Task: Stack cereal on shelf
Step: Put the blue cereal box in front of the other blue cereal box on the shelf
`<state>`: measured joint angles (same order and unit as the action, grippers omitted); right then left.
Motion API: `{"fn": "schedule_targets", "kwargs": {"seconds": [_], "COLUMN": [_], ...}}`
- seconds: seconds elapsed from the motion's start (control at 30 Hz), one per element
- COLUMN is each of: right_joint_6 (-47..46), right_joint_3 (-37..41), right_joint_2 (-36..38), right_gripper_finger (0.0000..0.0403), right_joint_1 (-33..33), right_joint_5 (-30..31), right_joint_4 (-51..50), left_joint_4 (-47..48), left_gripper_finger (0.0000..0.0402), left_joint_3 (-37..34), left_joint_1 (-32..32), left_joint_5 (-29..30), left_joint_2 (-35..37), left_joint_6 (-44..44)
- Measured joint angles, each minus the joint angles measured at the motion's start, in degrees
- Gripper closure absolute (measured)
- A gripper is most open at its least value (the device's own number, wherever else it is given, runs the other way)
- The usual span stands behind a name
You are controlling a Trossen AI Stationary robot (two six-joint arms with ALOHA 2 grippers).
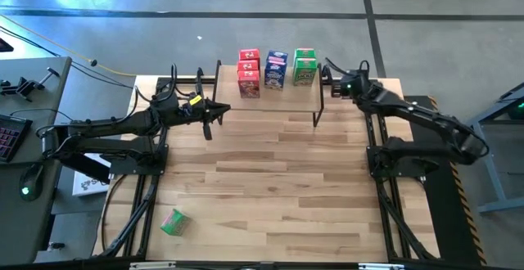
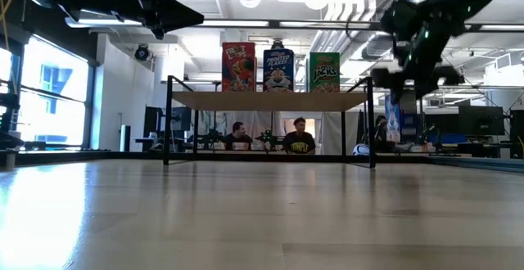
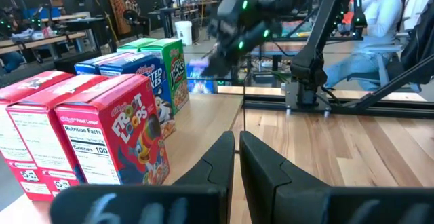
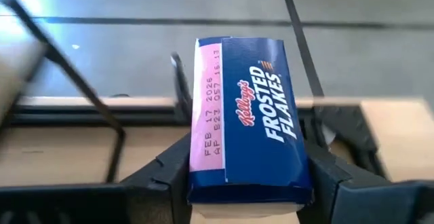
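The right gripper [image 4: 244,183] clasps a blue cereal box [image 4: 245,119] between its two fingers, the box upright with its printed top up. It hangs just off the right end of the shelf [image 1: 270,95], above the table's [image 1: 270,180] back right corner. On the shelf stand red boxes [image 1: 249,73], blue boxes [image 1: 276,69] and green boxes [image 1: 304,66] in rows. The left gripper [image 1: 208,125], clenched and empty, waits near the shelf's left end. One green box [image 1: 174,222] lies near the table's front left corner.
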<state>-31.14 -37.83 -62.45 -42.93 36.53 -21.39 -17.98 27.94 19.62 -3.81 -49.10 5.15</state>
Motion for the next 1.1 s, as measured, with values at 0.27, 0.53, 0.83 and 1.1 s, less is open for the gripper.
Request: {"fn": "schedule_targets", "kwargs": {"seconds": [0.27, 0.53, 0.83, 1.1], "right_joint_6": [6.95, 17.87, 26.82, 31.27], "right_joint_3": [-18.86, -31.41, -28.43, -27.66], "right_joint_2": [7.96, 8.08, 0.37, -13.87], "right_gripper_finger": [0.0227, 0.0227, 0.0227, 0.0227], "right_joint_1": [8.28, 22.87, 33.83, 32.45], "right_joint_5": [4.31, -2.47, -11.70, -16.26], "right_joint_4": [-25.30, -26.90, -3.63, 12.81], "left_joint_4": [0.00, 0.09, 0.11, 0.13], "left_gripper_finger": [0.0385, 0.0385, 0.0385, 0.0385], "left_joint_3": [0.01, 0.00, 0.00, 0.00], "left_joint_1": [0.00, 0.00, 0.00, 0.00], "left_joint_5": [0.00, 0.00, -0.01, -0.02], "left_joint_2": [0.00, 0.00, 0.00, 0.00], "left_joint_6": [0.00, 0.02, 0.00, 0.00]}}
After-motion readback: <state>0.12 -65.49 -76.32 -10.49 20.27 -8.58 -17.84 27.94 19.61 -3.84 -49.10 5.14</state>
